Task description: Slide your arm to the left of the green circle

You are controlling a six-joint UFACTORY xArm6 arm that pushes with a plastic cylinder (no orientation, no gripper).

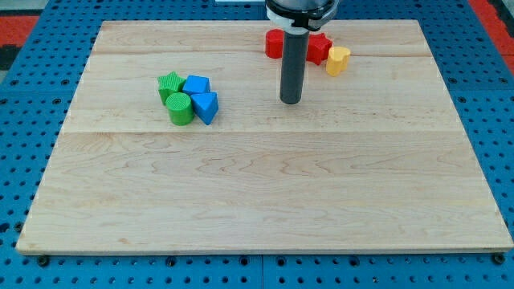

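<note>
Tool: a plain dark rod with no jaws to open or close, holding nothing. My tip (pixel 290 101) down on the bare wood of the bench (pixel 265 193), touching no block.

Places taken from the green circle (pixel 180 109), the task's thing, a green cylinder in the upper left part of the bench:
- my tip well apart to the view's right of it, at nearly the same height in the view, a shade higher.
- green star (pixel 169 84) just above it, touching or nearly so.
- blue triangle (pixel 206 106) just to its right, pressed against it.
- blue block (pixel 197 84), angular, exact shape hard to make out, up and to its right, tight against the green star and the blue triangle.
- red cylinder (pixel 275 43) far up and to the right, partly hidden behind the rod.
- second red block (pixel 319 46), shape unclear, on the rod's other side, also partly hidden.
- yellow block (pixel 338 60) farthest right, touching the second red block, shape hard to tell.

Containers: none to report; all blocks lying straight on the bench.
</note>
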